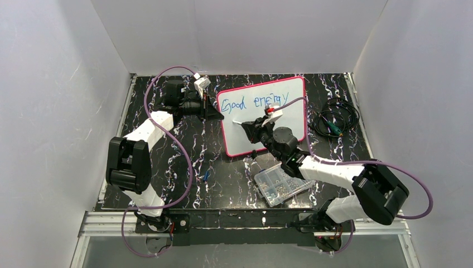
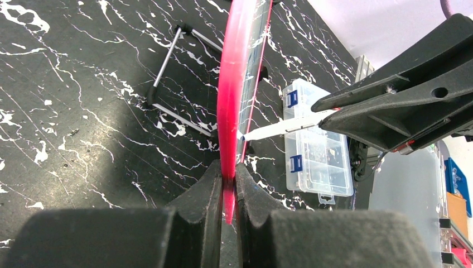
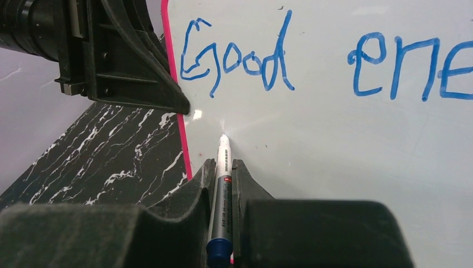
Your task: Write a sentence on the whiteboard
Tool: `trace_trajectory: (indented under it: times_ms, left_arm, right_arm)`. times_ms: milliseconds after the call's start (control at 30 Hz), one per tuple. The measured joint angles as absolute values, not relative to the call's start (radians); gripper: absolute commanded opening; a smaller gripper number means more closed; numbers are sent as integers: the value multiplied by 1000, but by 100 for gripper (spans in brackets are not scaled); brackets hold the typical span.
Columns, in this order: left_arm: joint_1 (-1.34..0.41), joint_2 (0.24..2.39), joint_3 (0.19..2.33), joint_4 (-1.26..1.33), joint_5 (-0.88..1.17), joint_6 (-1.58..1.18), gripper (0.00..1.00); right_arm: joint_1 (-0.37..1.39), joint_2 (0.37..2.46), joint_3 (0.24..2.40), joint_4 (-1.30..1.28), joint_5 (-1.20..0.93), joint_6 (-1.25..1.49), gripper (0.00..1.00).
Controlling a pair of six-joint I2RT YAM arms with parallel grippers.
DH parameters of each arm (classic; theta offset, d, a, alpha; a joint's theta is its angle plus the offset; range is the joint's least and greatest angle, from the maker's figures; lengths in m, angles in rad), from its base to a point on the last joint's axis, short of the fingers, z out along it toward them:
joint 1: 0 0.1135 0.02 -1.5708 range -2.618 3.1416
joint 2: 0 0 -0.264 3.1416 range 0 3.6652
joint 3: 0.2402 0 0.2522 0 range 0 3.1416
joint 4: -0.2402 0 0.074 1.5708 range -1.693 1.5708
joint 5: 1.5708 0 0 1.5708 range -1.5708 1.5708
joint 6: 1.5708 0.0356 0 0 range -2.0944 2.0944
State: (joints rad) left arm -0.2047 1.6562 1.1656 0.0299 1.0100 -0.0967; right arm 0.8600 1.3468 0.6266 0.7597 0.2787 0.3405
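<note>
The whiteboard (image 1: 262, 134), white with a pink-red frame, stands on the black marbled table. Blue handwriting (image 1: 254, 102) on its top line reads "Good energy"; the right wrist view shows "Good ene" (image 3: 240, 58). My left gripper (image 1: 216, 113) is shut on the board's left frame edge (image 2: 231, 111). My right gripper (image 1: 249, 127) is shut on a blue-capped marker (image 3: 222, 190), whose tip (image 3: 224, 137) touches the board's white surface (image 3: 346, 139) below "Good". The left gripper's fingers (image 3: 139, 72) show at the upper left of the right wrist view.
A clear compartmented parts box (image 1: 281, 184) sits in front of the board, also in the left wrist view (image 2: 318, 145). A coil of black cable (image 1: 334, 120) lies at the right. A small blue item (image 1: 206, 175) lies on the table at centre-left. A wire stand (image 2: 178, 78) lies under the board.
</note>
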Motion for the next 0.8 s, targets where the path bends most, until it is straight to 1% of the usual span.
trace_trajectory:
  times_ms: [467, 800]
  left_arm:
    - [-205, 1656, 1166, 30, 996, -97, 0]
    - [-205, 1656, 1166, 30, 997, -97, 0]
  right_arm:
    - [873, 1402, 683, 789, 293, 315, 1]
    - [904, 1402, 662, 775, 310, 303, 1]
